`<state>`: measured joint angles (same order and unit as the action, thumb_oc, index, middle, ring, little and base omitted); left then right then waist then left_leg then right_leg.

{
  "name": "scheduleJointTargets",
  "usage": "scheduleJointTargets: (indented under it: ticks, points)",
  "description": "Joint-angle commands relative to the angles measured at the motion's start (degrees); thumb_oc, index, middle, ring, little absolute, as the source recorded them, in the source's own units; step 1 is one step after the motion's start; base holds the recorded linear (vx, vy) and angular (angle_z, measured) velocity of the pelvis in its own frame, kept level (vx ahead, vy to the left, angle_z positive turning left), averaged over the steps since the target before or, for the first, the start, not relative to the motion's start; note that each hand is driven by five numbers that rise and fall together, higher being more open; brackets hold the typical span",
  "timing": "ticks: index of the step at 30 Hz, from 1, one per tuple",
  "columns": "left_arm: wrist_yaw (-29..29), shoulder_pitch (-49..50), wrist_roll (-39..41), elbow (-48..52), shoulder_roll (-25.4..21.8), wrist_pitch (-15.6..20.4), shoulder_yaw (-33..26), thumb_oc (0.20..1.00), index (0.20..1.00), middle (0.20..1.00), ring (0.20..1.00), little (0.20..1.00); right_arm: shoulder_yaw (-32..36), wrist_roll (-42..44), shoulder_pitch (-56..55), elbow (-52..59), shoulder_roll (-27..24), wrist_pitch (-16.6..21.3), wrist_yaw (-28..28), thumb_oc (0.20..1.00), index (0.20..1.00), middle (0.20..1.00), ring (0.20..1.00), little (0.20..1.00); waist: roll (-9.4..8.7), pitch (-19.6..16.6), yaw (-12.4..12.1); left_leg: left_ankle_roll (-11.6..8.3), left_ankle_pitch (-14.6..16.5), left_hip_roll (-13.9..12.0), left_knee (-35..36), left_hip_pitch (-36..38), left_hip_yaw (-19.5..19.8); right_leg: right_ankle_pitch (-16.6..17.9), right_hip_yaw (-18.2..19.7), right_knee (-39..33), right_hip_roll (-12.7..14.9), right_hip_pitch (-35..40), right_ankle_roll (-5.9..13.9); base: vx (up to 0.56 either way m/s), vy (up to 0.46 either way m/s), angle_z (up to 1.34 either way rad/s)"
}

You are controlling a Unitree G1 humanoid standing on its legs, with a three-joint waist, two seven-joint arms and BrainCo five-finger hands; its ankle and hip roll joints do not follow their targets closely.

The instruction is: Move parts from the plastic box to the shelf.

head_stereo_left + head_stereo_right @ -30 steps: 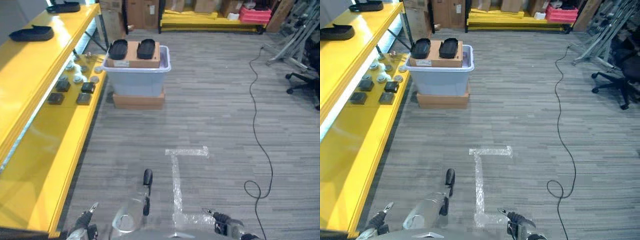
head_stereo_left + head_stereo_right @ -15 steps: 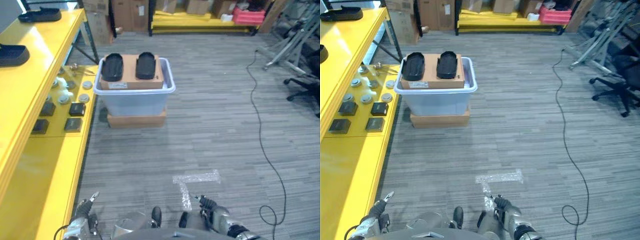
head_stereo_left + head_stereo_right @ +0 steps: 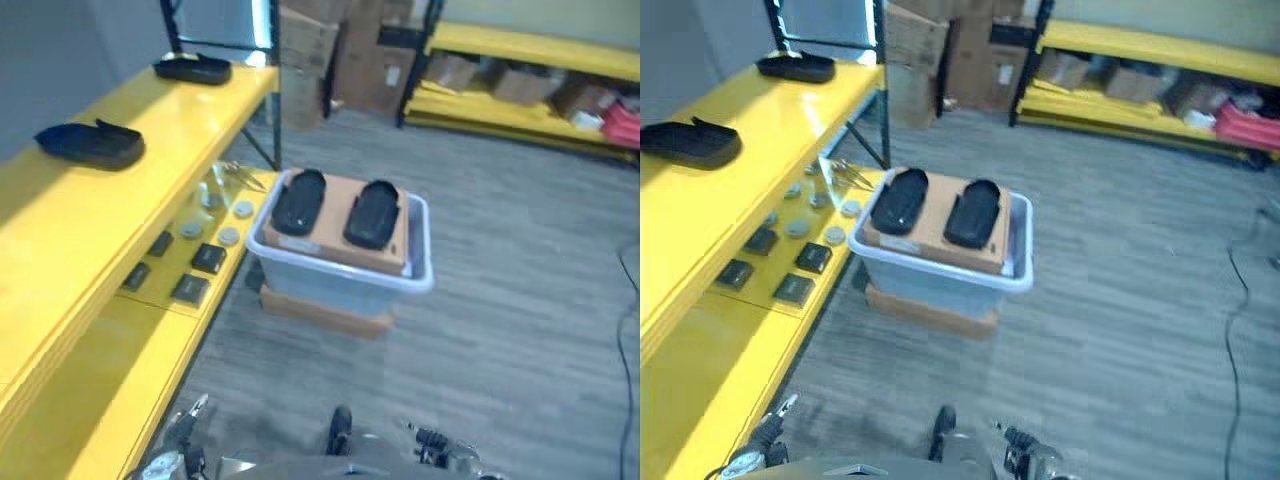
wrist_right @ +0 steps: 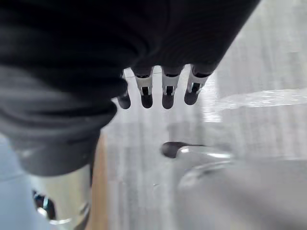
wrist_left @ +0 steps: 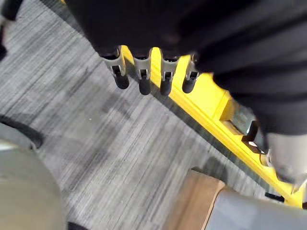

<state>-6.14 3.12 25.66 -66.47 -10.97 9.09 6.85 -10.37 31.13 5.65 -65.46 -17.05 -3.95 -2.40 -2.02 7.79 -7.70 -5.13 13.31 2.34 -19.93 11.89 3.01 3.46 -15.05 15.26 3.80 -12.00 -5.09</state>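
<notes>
The pale plastic box [image 3: 400, 283] stands on the floor on a flat cardboard base [image 3: 322, 311], beside the yellow shelf [image 3: 70, 225]. A cardboard box sits in its top and carries two black oval parts [image 3: 298, 200] [image 3: 371, 213]. Two more black parts [image 3: 90, 145] [image 3: 192, 70] lie on the shelf's upper level. My left hand [image 3: 183, 452] hangs low near the shelf's front edge, fingers [image 5: 142, 73] straight and empty. My right hand [image 3: 440, 446] hangs low to the right, fingers [image 4: 165, 91] relaxed, holding nothing. Both hands are well short of the box.
Small dark blocks [image 3: 190, 290] and round pale pieces [image 3: 229, 236] sit on the shelf's lower level [image 3: 120, 380]. Cardboard boxes [image 3: 375, 60] and another yellow rack [image 3: 520, 45] stand at the back. Grey floor [image 3: 520, 340] spreads to the right of the box.
The camera has swung left and closer: the box and shelf now look larger and nearer. Both hands still hang low, empty.
</notes>
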Motion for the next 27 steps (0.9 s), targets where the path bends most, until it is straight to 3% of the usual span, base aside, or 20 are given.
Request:
scheduleJointTargets:
  ticks: [1,3,5,7,8,9,11,17,18,20,21,22,24,27]
  points:
    - [-1.3,-1.2,-0.5,0.3,-0.9,1.3,1.0,1.000,1.000,1.000,1.000,1.000,-1.2,0.3,-0.8,-0.7,-1.7,1.0,1.5,1.000,1.000,1.000,1.000,1.000,-2.65,0.2,-0.8,3.77,-8.3,-5.8,-11.4,-10.8,0.5,1.7,2.5,-11.3,4.5,6.4,10.79,0.21,-0.257,-0.42]
    - [-2.2,-1.9,-1.6,1.9,-0.8,0.2,1.9,1.000,1.000,1.000,1.000,1.000,-1.4,1.7,-0.6,-0.5,-3.2,1.0,2.9,1.000,1.000,1.000,1.000,1.000,-2.77,1.7,-1.8,3.61,-9.7,-4.1,-21.9,-19.3,0.9,0.6,2.0,-13.0,2.9,8.8,8.97,0.19,-0.246,-0.47]
    - [-2.3,-2.1,-1.6,2.1,-1.0,-0.2,2.2,1.000,1.000,1.000,1.000,1.000,-1.1,2.4,-0.5,-0.5,-3.5,0.8,3.5,1.000,1.000,1.000,1.000,1.000,-2.55,2.4,-2.1,3.83,-9.0,-3.2,-20.6,-21.2,0.4,0.5,1.6,-13.8,2.6,9.5,8.98,0.12,-0.095,0.01]
    - [-2.3,-2.4,-1.3,1.7,-1.4,-0.1,2.9,1.000,1.000,1.000,1.000,1.000,-0.3,3.8,-0.1,-1.4,-3.4,0.8,4.0,1.000,1.000,1.000,1.000,1.000,-1.65,2.9,-2.5,3.97,-8.8,-2.3,-7.4,-20.8,-1.8,0.7,0.4,-16.0,2.0,11.5,9.72,0.18,0.079,-0.13]
    - [-2.0,-2.8,-1.6,1.4,-1.8,-0.7,3.2,1.000,1.000,1.000,1.000,1.000,0.3,3.8,-0.1,-1.9,-3.0,0.8,4.5,1.000,1.000,1.000,1.000,1.000,-0.58,3.0,-2.7,3.09,-11.0,-2.1,2.9,-20.3,-3.7,0.9,-0.3,-17.7,1.7,13.6,10.43,0.19,0.177,-0.08]
    - [-1.7,-2.8,-1.8,1.3,-1.8,-0.8,3.2,1.000,1.000,1.000,1.000,1.000,0.5,3.9,-0.3,-1.8,-2.9,0.9,4.9,1.000,1.000,1.000,1.000,1.000,-0.11,3.2,-2.8,2.63,-12.5,-1.8,5.6,-20.5,-4.6,0.9,-0.4,-18.2,1.7,14.6,10.65,0.18,0.184,0.29]
    - [-0.9,-3.0,-3.2,0.8,-2.0,-1.8,3.1,1.000,1.000,1.000,1.000,1.000,1.0,3.9,-1.1,-1.3,-2.4,1.4,5.5,1.000,1.000,1.000,1.000,1.000,0.71,3.2,-2.5,2.12,-15.0,-2.2,7.6,-22.7,-6.3,0.3,-0.7,-18.4,1.8,15.9,10.78,0.10,0.156,0.28]
    - [-2.2,-2.1,-3.7,0.2,-1.7,-1.7,3.2,1.000,1.000,1.000,1.000,1.000,0.4,6.3,-2.0,0.6,-1.3,5.8,8.0,1.000,1.000,1.000,1.000,1.000,1.42,2.2,-2.6,3.11,-13.7,-0.8,10.8,-19.7,-4.3,-1.0,-0.4,-17.2,2.0,15.4,10.81,0.04,0.126,-0.31]
    - [-3.0,-1.3,-4.6,0.1,-1.4,-1.6,3.1,1.000,1.000,1.000,1.000,1.000,1.4,8.4,-2.3,4.8,-1.1,12.1,14.0,1.000,1.000,1.000,1.000,1.000,1.60,1.7,-2.1,3.55,-13.4,-0.6,12.5,-17.6,-4.2,-0.9,-0.1,-16.9,2.1,15.4,10.98,0.08,0.102,-0.48]
    - [-3.2,-0.8,-4.5,0.4,-1.5,-1.6,3.2,1.000,1.000,1.000,1.000,1.000,1.8,8.8,-2.4,7.9,-1.4,14.2,16.9,1.000,1.000,1.000,1.000,1.000,1.66,1.5,-1.8,3.71,-13.3,-0.6,13.1,-16.9,-4.1,-1.0,0.2,-16.5,2.0,15.2,11.07,0.06,0.084,0.10]
    - [-3.5,0.1,-4.5,1.1,-1.7,-1.6,2.8,1.000,1.000,1.000,1.000,1.000,2.7,7.6,-2.2,15.7,-2.6,16.4,23.4,1.000,1.000,1.000,1.000,1.000,1.79,1.3,-1.1,3.97,-13.2,-0.9,14.1,-15.9,-4.6,-1.1,0.7,-16.2,2.0,14.8,11.14,0.03,0.054,0.18]
    - [-3.5,0.2,-4.5,1.1,-1.7,-1.6,2.8,1.000,1.000,1.000,1.000,1.000,2.9,7.2,-2.3,16.8,-2.8,16.1,24.1,1.000,1.000,1.000,1.000,1.000,1.80,1.3,-1.1,3.99,-13.2,-0.9,14.3,-15.7,-4.6,-1.1,0.8,-16.1,2.0,14.7,11.16,0.03,0.077,0.06]
    - [-3.4,1.2,-3.9,1.5,-1.8,-1.1,2.1,1.000,1.000,1.000,1.000,1.000,4.9,1.7,-2.3,24.2,-4.4,20.1,29.5,1.000,1.000,1.000,1.000,1.000,1.95,1.1,-0.3,4.35,-12.9,-0.9,15.4,-14.7,-4.9,-1.3,1.2,-15.7,1.9,14.2,11.33,0.03,0.079,-0.05]
    - [-2.6,2.5,-3.0,1.6,-2.2,-0.5,0.6,1.000,1.000,1.000,1.000,1.000,8.1,-4.3,-2.3,34.5,-7.1,21.2,32.8,1.000,1.000,1.000,1.000,1.000,1.97,1.1,0.4,4.83,-12.6,-0.7,16.2,-14.2,-4.8,-1.4,1.8,-15.4,1.9,13.6,11.69,0.01,0.075,-0.19]
